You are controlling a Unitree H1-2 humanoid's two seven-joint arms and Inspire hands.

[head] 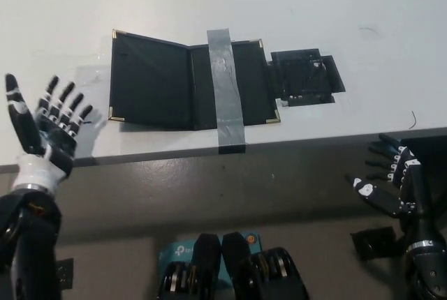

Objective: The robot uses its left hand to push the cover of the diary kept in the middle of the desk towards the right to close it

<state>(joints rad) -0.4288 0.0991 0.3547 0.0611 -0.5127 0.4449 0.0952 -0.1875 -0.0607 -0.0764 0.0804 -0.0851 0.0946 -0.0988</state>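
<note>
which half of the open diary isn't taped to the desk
The left cover, the half nearest the open left hand. It is bare, while a grey tape strip runs across the right half down to the desk edge.

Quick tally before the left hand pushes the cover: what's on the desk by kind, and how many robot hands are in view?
Diary, open: 1
Grey tape strip across the diary: 1
Black taped patch right of the diary: 1
Clear tape patch left of the diary: 1
Robot hands, left hand and right hand: 2
Total: 6
</note>
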